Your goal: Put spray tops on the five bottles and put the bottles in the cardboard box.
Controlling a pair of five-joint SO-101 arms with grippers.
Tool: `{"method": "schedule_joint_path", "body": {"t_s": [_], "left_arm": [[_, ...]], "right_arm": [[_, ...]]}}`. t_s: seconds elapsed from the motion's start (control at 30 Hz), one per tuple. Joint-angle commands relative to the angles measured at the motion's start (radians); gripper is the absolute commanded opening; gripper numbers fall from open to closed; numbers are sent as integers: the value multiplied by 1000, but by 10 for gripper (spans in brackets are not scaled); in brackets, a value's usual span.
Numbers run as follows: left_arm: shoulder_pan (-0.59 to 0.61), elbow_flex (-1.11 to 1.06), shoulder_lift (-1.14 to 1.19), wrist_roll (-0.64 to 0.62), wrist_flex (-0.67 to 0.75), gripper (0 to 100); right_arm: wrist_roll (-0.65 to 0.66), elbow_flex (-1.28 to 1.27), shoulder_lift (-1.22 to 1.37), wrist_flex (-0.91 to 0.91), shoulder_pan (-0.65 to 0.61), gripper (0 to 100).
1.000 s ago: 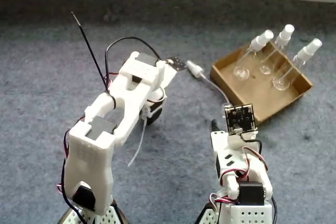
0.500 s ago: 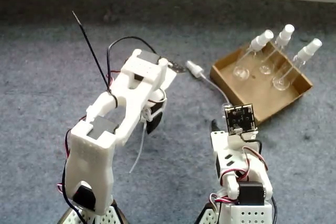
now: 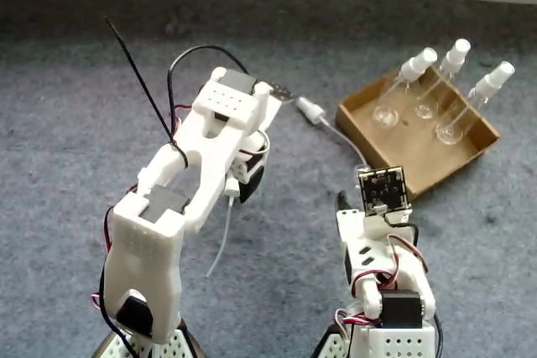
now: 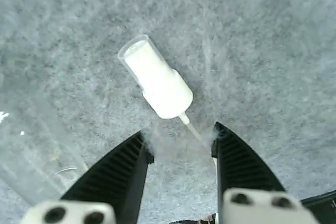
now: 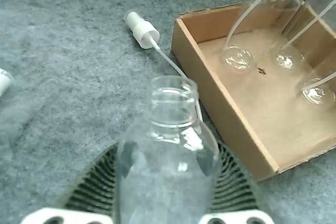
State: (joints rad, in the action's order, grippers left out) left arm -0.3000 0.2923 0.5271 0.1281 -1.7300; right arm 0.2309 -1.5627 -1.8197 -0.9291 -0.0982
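High view, centre-left: left hand [image 4: 181, 135] points down at the grey worktop [image 3: 67, 123], fingers apart. A spray top [image 4: 157, 85] lies flat just ahead of the fingertips, its head clear of both fingers and its thin tube running back between them. Whether the tube touches a finger, cannot tell.

Lower right of the high view: right hand [image 5: 168, 156] is clamped on an open-necked clear bottle [image 5: 170, 124], held upright.

Upper right: box [image 3: 415, 153] on the worktop, three capped bottles [image 3: 417, 64] standing inside. A second top [image 3: 310, 111] lies on the worktop just beside the box's left corner, its tube trailing along the box's near wall.
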Motion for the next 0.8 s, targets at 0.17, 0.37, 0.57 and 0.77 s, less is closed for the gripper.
{"method": "schedule_joint_path", "body": {"t_s": [0.17,0.37,0.57,0.77], "left_arm": [[-13,113,-15,-124,-12,170],[-4,101,-12,-130,-9,328],[13,8,-10,-130,83,336],[41,-93,-10,-130,222,336]], "right_arm": [[2,54,-18,-2,-62,34],[2,54,-18,-2,-62,34],[2,54,-18,-2,-62,34],[2,54,-18,-4,-62,34]]}}
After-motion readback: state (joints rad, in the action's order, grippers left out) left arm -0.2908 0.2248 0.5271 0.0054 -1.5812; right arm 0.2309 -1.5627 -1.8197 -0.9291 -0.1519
